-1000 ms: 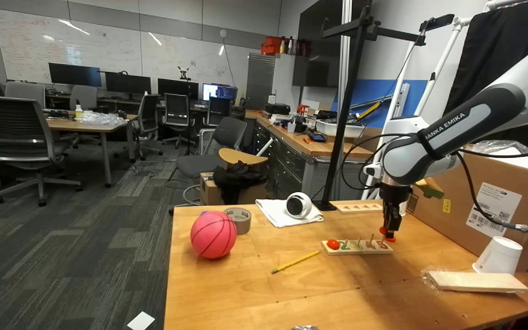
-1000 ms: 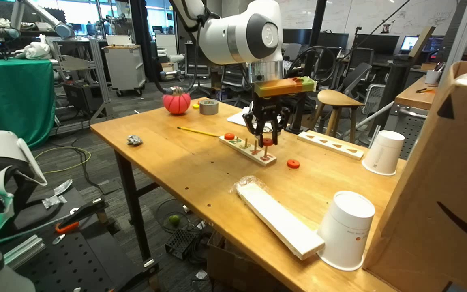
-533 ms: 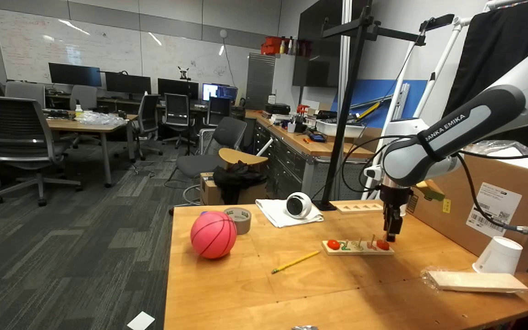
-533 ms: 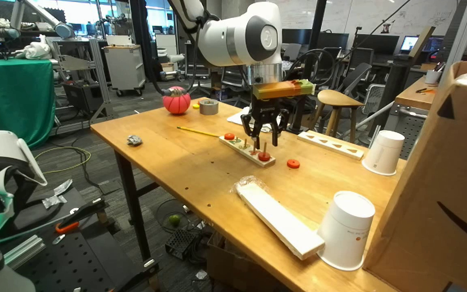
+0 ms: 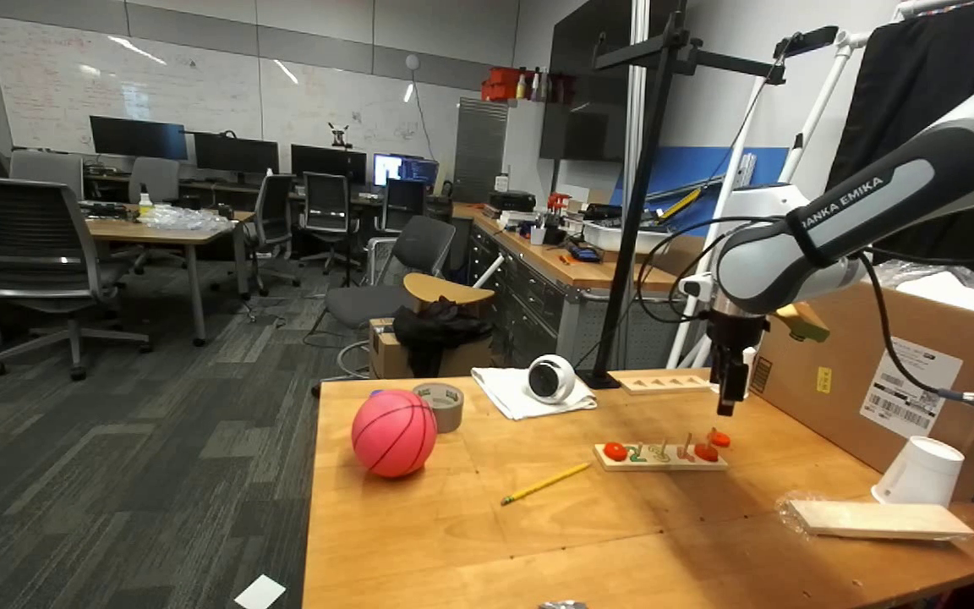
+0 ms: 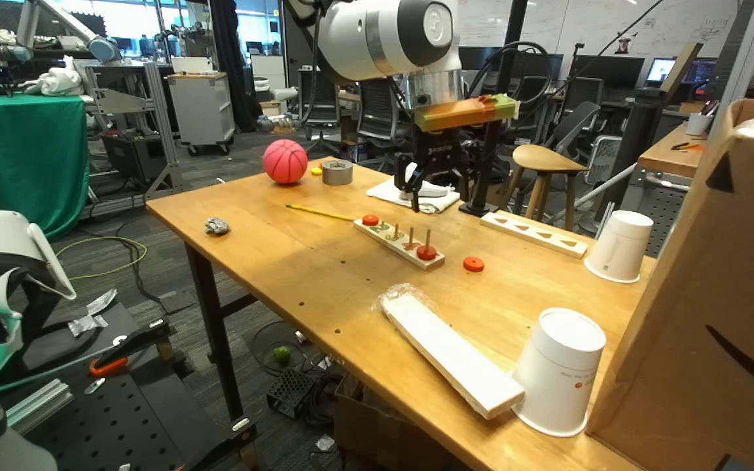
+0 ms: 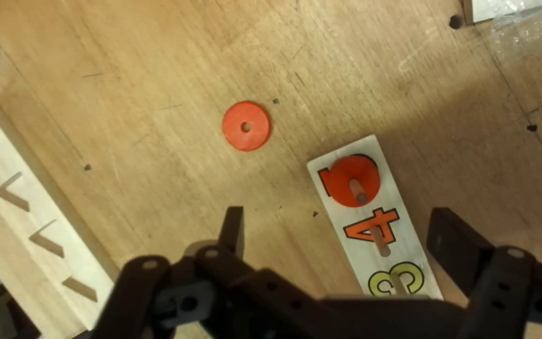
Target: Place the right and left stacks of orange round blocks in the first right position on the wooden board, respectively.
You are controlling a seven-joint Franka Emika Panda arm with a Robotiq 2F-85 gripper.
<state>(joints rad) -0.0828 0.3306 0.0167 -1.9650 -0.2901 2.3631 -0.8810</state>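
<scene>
Reaches in from the right edge of an exterior view on a bent arm and ends in a gripper pointing down above the table. Holds the fingers wide apart in the wrist view, clear of the board. Shows one orange block around the board's end peg, a loose block flat on the table near that end but apart, and a third block on the opposite end in both exterior views

In an exterior view the wooden table carries a pink ball, upper left of centre; the wooden board, mid-frame; an orange round block, right of it; a pale plank, lower down.
</scene>
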